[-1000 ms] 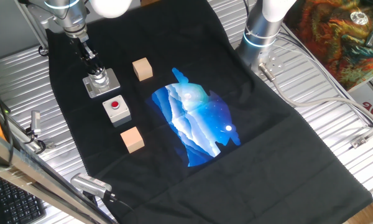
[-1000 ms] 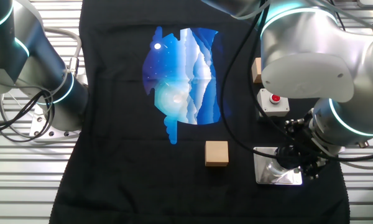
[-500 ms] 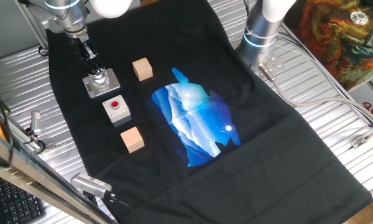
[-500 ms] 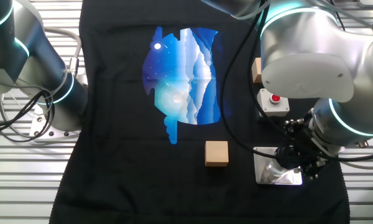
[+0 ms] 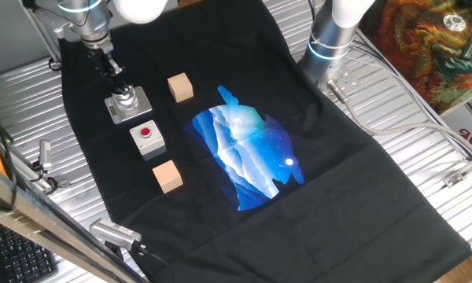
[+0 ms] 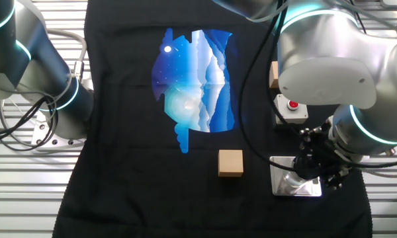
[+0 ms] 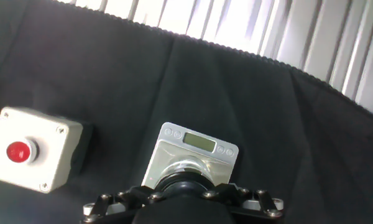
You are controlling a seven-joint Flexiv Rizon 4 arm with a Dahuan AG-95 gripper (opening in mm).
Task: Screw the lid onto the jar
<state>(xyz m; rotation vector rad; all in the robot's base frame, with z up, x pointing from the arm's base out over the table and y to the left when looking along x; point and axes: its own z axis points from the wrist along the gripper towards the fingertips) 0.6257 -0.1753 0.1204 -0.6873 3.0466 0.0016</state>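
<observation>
The jar (image 7: pixel 182 167) is a small pale cylinder standing on its grey square base plate (image 7: pixel 202 145) on the black cloth. The black lid (image 7: pixel 185 185) sits on top of the jar, and my gripper (image 7: pixel 185 200) is shut around it from above. In one fixed view the gripper (image 5: pixel 119 85) stands upright over the jar (image 5: pixel 127 100) on its plate (image 5: pixel 139 108) at the back left. In the other fixed view the gripper (image 6: pixel 315 169) covers the jar's top above the plate (image 6: pixel 286 188). The gripper hides most of the lid.
A grey box with a red button (image 5: pixel 147 135) lies just beside the jar's plate, also in the hand view (image 7: pixel 25 154). Two wooden cubes (image 5: pixel 180 87) (image 5: pixel 167 175) sit on the cloth. A second arm's base (image 5: pixel 330 39) stands at the back right.
The gripper's wrist has turned a little on the spot over the jar. Nothing else has moved.
</observation>
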